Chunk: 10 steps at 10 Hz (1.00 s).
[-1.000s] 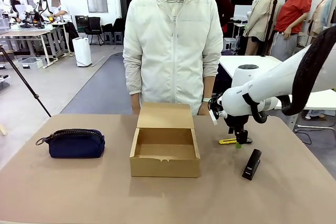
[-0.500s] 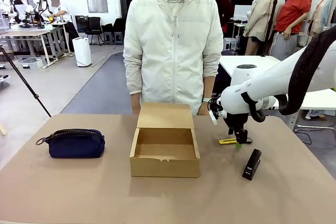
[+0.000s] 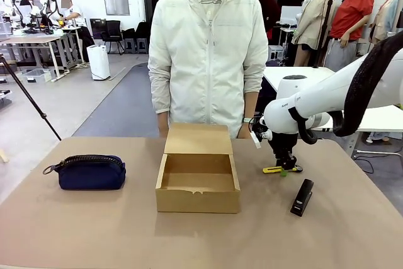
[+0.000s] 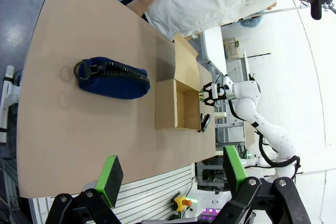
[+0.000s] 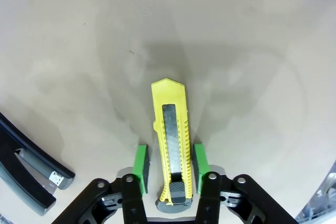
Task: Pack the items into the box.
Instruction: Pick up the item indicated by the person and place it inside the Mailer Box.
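Zero items packed: brown cardboard box (image 3: pixel 197 201) open and empty mid-table (image 3: pixel 94 231), navy fabric zip pouch (image 3: pixel 91 172) near the table's left edge, small black stapler (image 3: pixel 303 197) toward the right edge. The right gripper (image 5: pixel 169 163) has its pads (image 5: pixel 140 163) flanking a yellow utility knife (image 5: pixel 170 129), grip unclear; left gripper (image 4: pixel 170 174) wide open.

Pouch (image 3: pixel 91 172) left of box (image 3: pixel 198 201), stapler (image 3: pixel 302 197) right of it — cutter (image 3: pixel 273 169) just behind stapler, all 4 on table (image 3: pixel 94 231).

Open-plan lab hall; far workbenches (image 3: pixel 38 41) with seated people (image 3: pixel 69 11) (tripod (image 3: pixel 28 99) nearby)
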Each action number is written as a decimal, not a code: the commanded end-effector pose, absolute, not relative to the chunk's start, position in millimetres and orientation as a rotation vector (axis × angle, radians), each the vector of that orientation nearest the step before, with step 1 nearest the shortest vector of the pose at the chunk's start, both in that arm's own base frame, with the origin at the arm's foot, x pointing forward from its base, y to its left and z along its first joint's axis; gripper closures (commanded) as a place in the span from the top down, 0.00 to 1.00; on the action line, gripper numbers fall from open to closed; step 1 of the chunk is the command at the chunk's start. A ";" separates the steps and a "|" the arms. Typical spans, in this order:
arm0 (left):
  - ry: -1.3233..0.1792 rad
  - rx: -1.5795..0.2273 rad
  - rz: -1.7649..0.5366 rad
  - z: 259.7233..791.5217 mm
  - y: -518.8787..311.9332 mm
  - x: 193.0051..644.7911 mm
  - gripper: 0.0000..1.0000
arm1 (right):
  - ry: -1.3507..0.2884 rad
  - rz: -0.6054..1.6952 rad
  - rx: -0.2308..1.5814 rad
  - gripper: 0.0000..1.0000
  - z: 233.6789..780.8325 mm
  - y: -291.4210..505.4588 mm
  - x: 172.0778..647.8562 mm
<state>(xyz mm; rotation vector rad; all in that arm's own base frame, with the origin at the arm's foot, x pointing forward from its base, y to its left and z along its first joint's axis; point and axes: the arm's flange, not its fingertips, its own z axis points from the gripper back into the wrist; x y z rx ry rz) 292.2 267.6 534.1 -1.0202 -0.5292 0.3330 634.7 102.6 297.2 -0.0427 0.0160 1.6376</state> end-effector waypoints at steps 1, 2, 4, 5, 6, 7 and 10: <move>-0.541 -1.037 0.320 535.4 269.0 292.0 1.00 | 0.018 1.670 0.017 0.00 292.3 101.9 641.3; -0.541 -1.037 0.320 535.4 269.0 292.0 1.00 | 0.018 1.671 0.018 0.00 292.7 102.1 641.5; -0.541 -1.037 0.320 535.4 269.0 292.0 1.00 | 0.018 1.673 0.019 0.00 291.9 103.1 641.5; -0.541 -1.037 0.320 535.4 269.0 292.0 1.00 | 0.018 1.672 0.019 0.00 292.1 102.9 640.6; -0.541 -1.037 0.320 535.4 269.0 292.0 1.00 | 0.020 1.665 0.018 0.00 297.0 103.2 638.6; -0.541 -1.037 0.320 535.4 269.0 292.0 1.00 | 0.020 1.669 0.004 0.00 309.7 104.8 635.1; -0.541 -1.037 0.320 535.4 269.0 292.0 1.00 | 0.009 1.656 0.015 0.00 392.9 108.7 606.9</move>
